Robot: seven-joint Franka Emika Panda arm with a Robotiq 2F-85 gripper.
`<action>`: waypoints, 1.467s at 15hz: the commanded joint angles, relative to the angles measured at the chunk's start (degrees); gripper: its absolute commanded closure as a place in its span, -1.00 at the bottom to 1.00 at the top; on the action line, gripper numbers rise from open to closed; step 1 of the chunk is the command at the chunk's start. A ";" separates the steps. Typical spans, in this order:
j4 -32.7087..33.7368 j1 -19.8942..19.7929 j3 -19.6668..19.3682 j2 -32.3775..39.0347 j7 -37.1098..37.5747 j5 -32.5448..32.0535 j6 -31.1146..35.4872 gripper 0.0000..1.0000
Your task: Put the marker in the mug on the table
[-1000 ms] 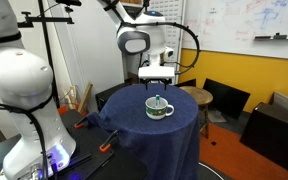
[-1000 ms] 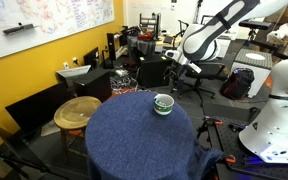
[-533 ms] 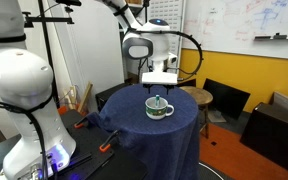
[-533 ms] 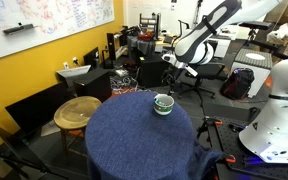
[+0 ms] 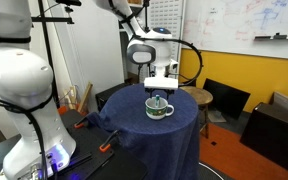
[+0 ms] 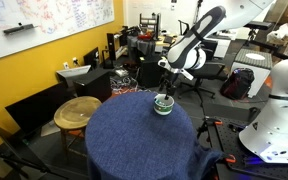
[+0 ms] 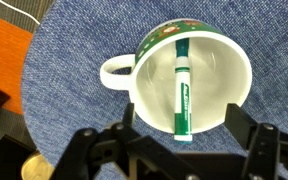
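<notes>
The table (image 5: 134, 132), round and draped in dark navy cloth, fills the lower centre in both exterior views (image 6: 134, 140), and its blue weave is the backdrop of the wrist view (image 7: 74, 60). A small round wooden stool (image 6: 77, 110) stands at centre left, beside the table. The arm (image 6: 199, 35) reaches in from the upper right of the frame and bends down over the table.

The end effector (image 5: 160, 92) hangs just above the mug (image 5: 159, 108), near frame centre. In the wrist view the end effector (image 7: 182, 120) enters from the bottom edge. Its two dark fingers (image 7: 132, 112) are spread wide apart and grip nothing.

The mug (image 7: 219, 60), white with a green band and its handle pointing left, sits on the cloth. The marker (image 7: 182, 85), green and white, lies inside the mug, running top to bottom of the frame. Its lower end reaches the near rim, between the spread fingers without touching either.
</notes>
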 commanded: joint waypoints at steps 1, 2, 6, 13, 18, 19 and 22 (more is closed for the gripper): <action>2.74 -0.73 1.29 2.99 -1.78 2.09 -1.01 -0.74; 3.18 -0.93 1.62 3.60 -2.04 2.31 -1.19 -0.67; 4.36 -0.96 2.45 5.02 -1.66 2.38 -1.50 -0.50; 5.74 -1.18 3.35 6.33 -1.37 2.28 -2.41 0.19; 6.60 -1.47 4.09 7.10 -1.58 2.35 -3.40 0.13; 6.81 -1.52 4.28 7.25 -1.50 2.29 -3.57 0.14; 7.29 -1.57 4.72 7.77 -1.30 1.93 -3.94 0.35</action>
